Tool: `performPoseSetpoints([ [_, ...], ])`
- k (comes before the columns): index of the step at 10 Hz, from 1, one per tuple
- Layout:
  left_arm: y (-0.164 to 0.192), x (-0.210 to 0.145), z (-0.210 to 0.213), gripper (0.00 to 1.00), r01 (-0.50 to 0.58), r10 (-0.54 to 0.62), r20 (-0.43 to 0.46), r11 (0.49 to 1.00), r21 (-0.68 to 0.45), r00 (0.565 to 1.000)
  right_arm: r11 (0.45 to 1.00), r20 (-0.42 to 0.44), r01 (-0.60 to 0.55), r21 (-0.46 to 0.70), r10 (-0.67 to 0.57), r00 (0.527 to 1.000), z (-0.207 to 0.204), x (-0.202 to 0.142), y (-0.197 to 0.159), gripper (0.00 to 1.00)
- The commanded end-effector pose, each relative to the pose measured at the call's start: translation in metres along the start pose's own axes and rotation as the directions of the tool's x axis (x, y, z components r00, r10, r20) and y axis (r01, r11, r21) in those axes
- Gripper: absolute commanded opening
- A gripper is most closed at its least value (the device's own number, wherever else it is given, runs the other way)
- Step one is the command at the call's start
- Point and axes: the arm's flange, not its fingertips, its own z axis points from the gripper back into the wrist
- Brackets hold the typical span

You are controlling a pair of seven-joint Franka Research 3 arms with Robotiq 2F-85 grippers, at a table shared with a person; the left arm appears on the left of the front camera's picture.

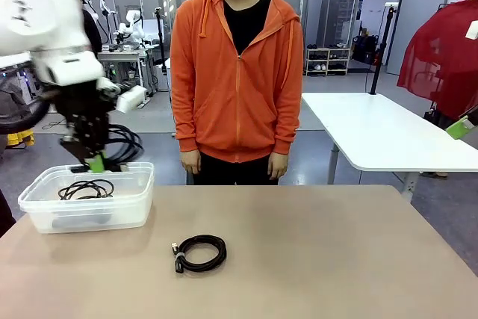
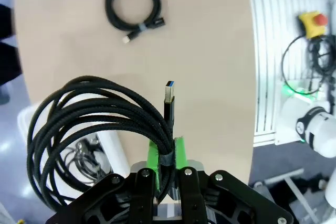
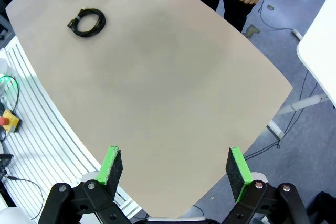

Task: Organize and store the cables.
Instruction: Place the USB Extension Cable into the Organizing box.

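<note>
With the left end effector (image 1: 95, 160) clamped on a coiled cable (image 2: 79, 129) over the bin (image 1: 142, 173) at 10 o'clock, we judge carrying it clear of the bin comes next, the right end effector (image 3: 176, 163) standing open and a second cable (image 1: 200, 252) lying mid-bench (image 1: 336, 244).

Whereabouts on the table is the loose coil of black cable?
In the front view the coiled black cable lies midway across the tan tabletop, right of the clear plastic bin, apart from it.

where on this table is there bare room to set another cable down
Bare: the right half of the table, from the loose cable to the right edge, and the strip between it and the far edge. Crowded: the left corner, where the bin with a stored cable sits under the left gripper, shut on a held coil.
</note>
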Motion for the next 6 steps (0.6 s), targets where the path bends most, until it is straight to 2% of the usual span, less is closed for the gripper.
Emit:
performPoseSetpoints([
  [1, 0.001, -0.032, 0.001, 0.14, -0.054, 0.05, 0.074, 0.998, 0.043, 0.996, 1.0, -0.008, -0.007, 0.001, 0.007, 1.0, 0.001, -0.001, 0.001, 1.0],
  [4, 0.031, -0.082, 0.013, 0.14, -0.242, 0.232, 0.159, 0.969, 0.047, 0.96, 1.0, -0.008, -0.007, 0.001, 0.007, 1.0, 0.001, -0.001, 0.001, 1.0],
  [6, 0.06, -0.115, 0.011, 0.14, -0.388, 0.368, 0.246, 0.921, 0.034, 0.897, 1.0, -0.008, -0.007, 0.001, 0.007, 1.0, 0.001, -0.001, 0.001, 1.0],
])
